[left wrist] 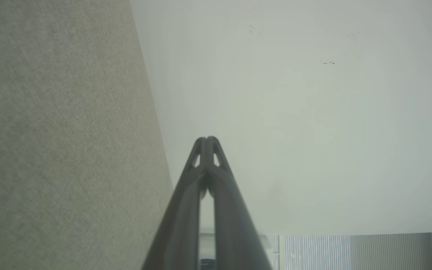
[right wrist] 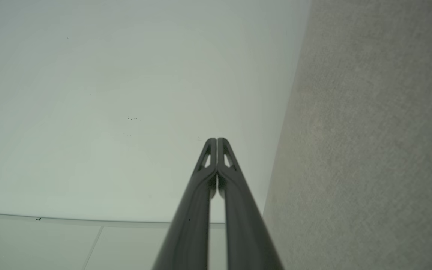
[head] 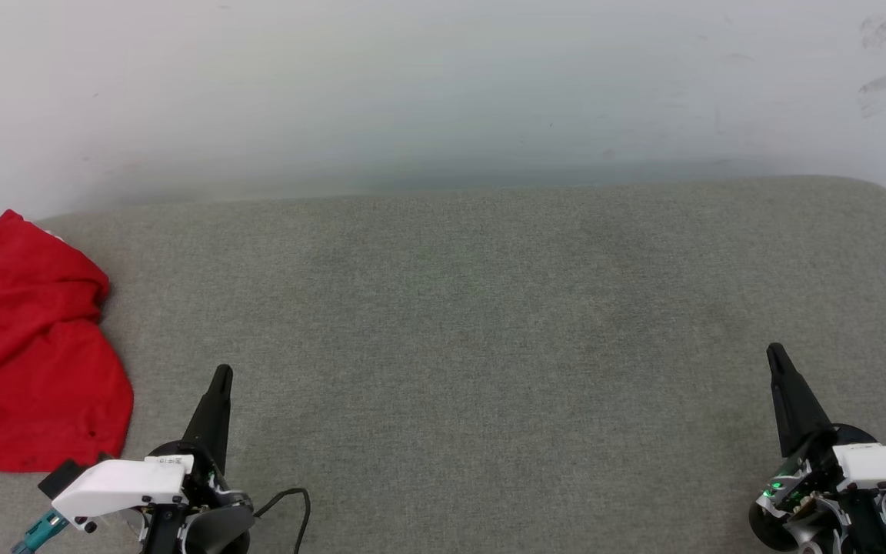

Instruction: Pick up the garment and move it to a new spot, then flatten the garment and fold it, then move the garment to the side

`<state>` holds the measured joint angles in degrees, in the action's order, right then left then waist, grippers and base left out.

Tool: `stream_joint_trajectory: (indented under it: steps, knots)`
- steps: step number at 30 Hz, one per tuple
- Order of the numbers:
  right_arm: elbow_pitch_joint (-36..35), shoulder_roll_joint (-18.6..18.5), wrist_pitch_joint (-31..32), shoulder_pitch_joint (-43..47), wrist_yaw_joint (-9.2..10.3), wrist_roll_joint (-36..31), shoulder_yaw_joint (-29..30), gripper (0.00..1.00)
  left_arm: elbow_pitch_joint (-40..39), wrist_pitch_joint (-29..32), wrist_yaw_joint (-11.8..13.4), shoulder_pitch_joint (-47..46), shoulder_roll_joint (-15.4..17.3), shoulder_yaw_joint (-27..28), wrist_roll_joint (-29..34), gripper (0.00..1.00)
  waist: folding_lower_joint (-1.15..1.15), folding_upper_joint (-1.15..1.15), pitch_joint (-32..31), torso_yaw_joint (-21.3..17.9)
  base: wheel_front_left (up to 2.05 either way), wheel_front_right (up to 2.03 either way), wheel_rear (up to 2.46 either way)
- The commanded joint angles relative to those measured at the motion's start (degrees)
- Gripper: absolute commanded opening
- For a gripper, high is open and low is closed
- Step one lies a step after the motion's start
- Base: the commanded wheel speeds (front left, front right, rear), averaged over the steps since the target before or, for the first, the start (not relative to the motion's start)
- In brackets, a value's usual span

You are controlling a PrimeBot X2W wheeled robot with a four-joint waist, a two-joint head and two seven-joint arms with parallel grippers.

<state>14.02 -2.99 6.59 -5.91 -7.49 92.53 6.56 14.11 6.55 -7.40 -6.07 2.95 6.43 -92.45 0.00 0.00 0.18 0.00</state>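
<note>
- The left pincer (head: 221, 375) is seen at the near left, pressed together and empty. The right pincer (head: 776, 354), at the near right, is likewise pressed together on nothing.
- The red garment (head: 28, 362) is found bunched at the left edge of the grey fabric tabletop (head: 474, 323), left of the left pincer and apart from it.
- The pick-up is judged not yet begun; the left pincer must be spread and brought leftward onto the cloth.

Grey woven cushion (head: 489, 346), far right corner rounded, far edge against white wall (head: 443, 92). Red garment (head: 28, 362) lies crumpled at its left end, cut by frame edge.
</note>
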Motion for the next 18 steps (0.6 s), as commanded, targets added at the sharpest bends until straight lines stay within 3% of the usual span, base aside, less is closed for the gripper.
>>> stream_joint_trajectory:
  steps: [1,18]
  knots:
    - [0.06,0.19,0.07,-0.61,0.00,-0.27,-0.01,0.00,0.01,0.15,-0.17,-0.41,-0.09,0.23,0.14,0.00,0.00,0.00,0.00,0.00,0.00,0.00,0.00]
    - [0.06,0.19,0.07,-0.61,0.00,-0.26,-0.02,0.00,0.01,0.14,-0.17,-0.41,-0.08,0.21,0.13,0.00,0.00,0.00,0.00,0.00,0.00,0.00,0.00]
